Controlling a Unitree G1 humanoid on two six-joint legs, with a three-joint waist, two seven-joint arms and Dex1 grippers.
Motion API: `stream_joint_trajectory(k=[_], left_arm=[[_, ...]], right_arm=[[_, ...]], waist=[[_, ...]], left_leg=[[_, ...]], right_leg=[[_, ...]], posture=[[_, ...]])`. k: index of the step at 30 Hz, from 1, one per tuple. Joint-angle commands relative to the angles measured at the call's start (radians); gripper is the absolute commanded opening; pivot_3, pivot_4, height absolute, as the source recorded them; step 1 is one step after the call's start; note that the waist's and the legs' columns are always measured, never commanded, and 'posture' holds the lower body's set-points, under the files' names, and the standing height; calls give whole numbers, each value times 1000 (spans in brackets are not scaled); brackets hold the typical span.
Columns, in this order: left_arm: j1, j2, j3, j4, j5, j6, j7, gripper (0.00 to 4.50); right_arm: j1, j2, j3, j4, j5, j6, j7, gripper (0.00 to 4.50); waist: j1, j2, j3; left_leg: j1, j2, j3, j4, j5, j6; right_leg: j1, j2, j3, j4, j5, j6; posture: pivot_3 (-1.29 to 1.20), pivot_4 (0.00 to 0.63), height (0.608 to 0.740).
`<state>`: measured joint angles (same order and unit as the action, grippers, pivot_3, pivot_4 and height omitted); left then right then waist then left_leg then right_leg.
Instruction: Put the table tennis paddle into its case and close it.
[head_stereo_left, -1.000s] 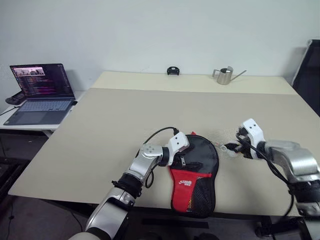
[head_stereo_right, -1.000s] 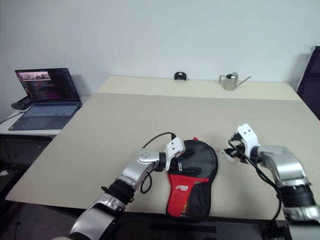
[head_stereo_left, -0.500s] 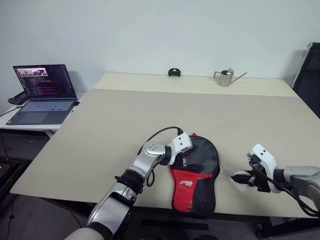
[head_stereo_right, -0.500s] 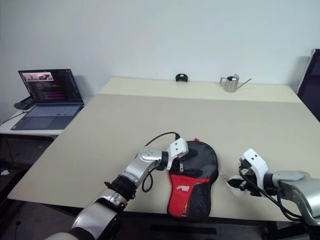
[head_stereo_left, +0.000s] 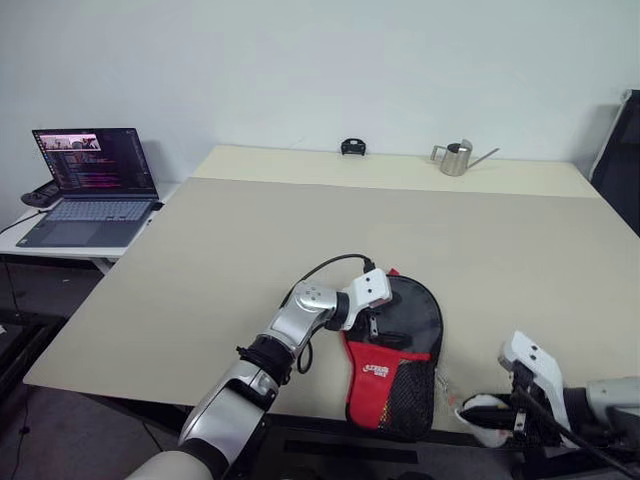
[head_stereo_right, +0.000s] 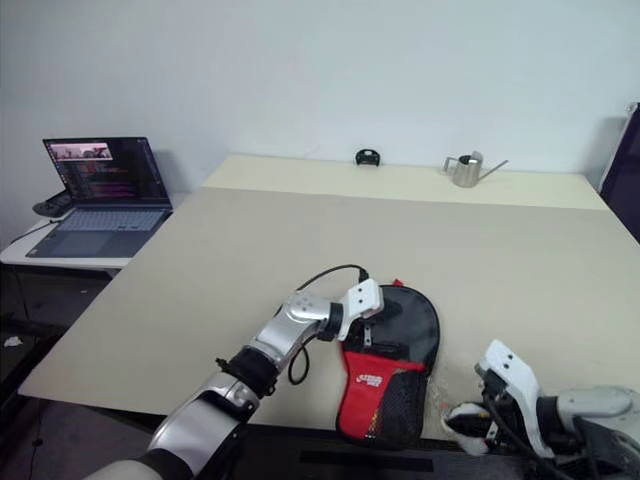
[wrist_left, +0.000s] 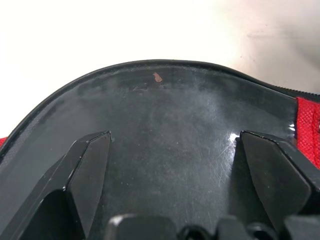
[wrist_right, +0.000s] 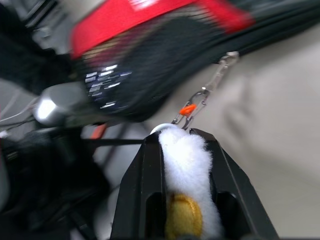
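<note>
1. Right gripper (wrist_right: 186, 150) has pulled back from beside the case to the table's (head_stereo_left: 250, 230) near edge, pinched on a white fluffy charm (wrist_right: 182, 155) clipped by a short chain to the case's zipper.
2. My left gripper (head_stereo_left: 372, 322) stands wide open over the case's (head_stereo_left: 400, 350) round end, holding nothing.
3. I see the case's scuffed black cover there (the table tennis paddle (wrist_left: 165, 130) is likely already inside).
4. Closing is under way; the handle end overhangs the near edge, and the far tabletop holds a metal watering can and a small black object.
</note>
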<state>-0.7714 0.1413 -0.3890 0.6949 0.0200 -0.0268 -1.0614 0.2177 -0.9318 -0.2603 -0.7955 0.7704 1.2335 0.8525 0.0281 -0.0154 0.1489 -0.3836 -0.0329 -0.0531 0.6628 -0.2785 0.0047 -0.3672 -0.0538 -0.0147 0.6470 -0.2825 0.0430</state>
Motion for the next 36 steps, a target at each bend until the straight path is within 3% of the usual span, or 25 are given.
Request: stream_joint_trajectory(k=[1, 11, 19, 29, 36], left_arm=[[54, 19, -81, 87, 98, 28, -7, 4500], [56, 20, -76, 88, 108, 31, -4, 4500], [54, 13, -76, 89, 113, 37, 2, 4500], [57, 14, -72, 80, 113, 44, 7, 4500], [58, 13, -71, 79, 112, 44, 11, 4500]], right_arm=[[55, -8, 35, -101, 87, 10, 18, 437], [97, 24, 144, -190, 181, -22, -66, 421], [-66, 126, 322, -96, 155, -19, -159, 421], [-92, 121, 370, -42, 100, -68, -194, 420], [-61, 112, 357, -42, 78, -119, -204, 2843]], waist=[[0, -3, -2], [-3, -9, -7], [-5, -12, -12], [-4, -11, -13], [-4, -11, -13]], left_leg=[[0, 0, 0, 0, 0, 1], [4, 1, 0, 0, -1, 1], [4, 2, 0, 0, -1, 1], [4, 2, -1, 0, -1, 1], [4, 2, -1, 0, -1, 1]], right_leg=[[0, 0, 0, 0, 0, 0], [4, -1, 0, -1, -1, 2], [4, -1, 0, -1, -1, 1], [4, -1, 0, -1, -1, 1], [4, -1, 0, -1, -1, 1]], posture=[[0, 150, 740], [0, 150, 740], [0, 150, 740], [0, 150, 740], [0, 150, 740]])
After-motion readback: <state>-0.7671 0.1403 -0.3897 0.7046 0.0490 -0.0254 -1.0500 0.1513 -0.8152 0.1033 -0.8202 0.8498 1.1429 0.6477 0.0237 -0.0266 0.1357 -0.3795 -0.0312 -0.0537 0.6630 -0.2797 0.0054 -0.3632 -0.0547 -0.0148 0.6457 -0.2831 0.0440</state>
